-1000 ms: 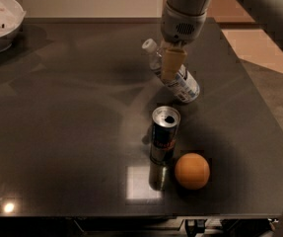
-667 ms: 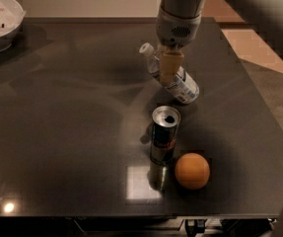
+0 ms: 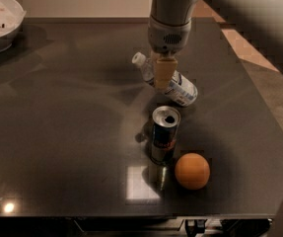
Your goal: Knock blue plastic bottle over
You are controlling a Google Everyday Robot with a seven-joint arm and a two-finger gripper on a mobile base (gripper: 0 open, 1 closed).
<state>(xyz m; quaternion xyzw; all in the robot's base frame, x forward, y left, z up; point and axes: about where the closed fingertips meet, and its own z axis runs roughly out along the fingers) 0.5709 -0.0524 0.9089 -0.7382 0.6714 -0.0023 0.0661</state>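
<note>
The blue plastic bottle (image 3: 179, 88) is tilted over the dark table (image 3: 72, 122), white cap pointing to the back left, base to the front right. My gripper (image 3: 163, 78) hangs from the grey arm straight above the bottle's middle, its yellowish fingers (image 3: 163, 70) just over or touching the bottle. A silver drink can (image 3: 163, 134) stands upright just in front of the bottle.
An orange (image 3: 192, 171) sits to the right front of the can. A white bowl (image 3: 0, 21) with food stands at the table's back left corner. The table's right edge borders a tan floor.
The arm and gripper have shifted a little. The bottle's cap has moved to the left; the can and orange have not moved.
</note>
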